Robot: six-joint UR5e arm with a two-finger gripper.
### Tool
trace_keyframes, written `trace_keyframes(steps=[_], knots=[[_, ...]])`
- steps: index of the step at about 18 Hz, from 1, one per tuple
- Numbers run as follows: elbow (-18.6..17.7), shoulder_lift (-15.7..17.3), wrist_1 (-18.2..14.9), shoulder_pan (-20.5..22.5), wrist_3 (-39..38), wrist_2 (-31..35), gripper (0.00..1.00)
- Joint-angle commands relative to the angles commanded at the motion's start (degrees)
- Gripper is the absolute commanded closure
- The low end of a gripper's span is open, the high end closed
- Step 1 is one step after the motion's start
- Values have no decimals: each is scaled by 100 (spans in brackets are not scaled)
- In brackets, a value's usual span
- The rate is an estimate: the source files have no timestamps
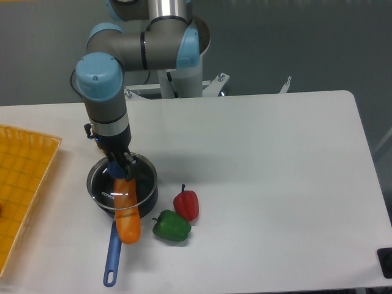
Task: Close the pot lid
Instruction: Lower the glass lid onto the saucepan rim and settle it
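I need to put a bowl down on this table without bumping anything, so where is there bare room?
The whole right half of the table, right of the red pepper, is bare. A smaller strip lies between the orange tray and the pot. It is crowded front left: pot, lid under the end effector, carrot, green pepper and red pepper cluster together.

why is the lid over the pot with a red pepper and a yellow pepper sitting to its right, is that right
One detail is off: the camera view shows no yellow pepper there. Beside the red pepper lies a green pepper. The rest holds: the pincer has the lid over the pot, and both peppers sit to its right.
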Motion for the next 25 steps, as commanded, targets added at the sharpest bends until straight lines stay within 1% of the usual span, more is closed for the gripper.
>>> trace_keyframes(steps=[6,12,25], knots=[[-70,-17,35,-9,0,9,40],[-246,-35,290,-61,-9,17,40],[-255,-53,299,-123,-17,26,40]])
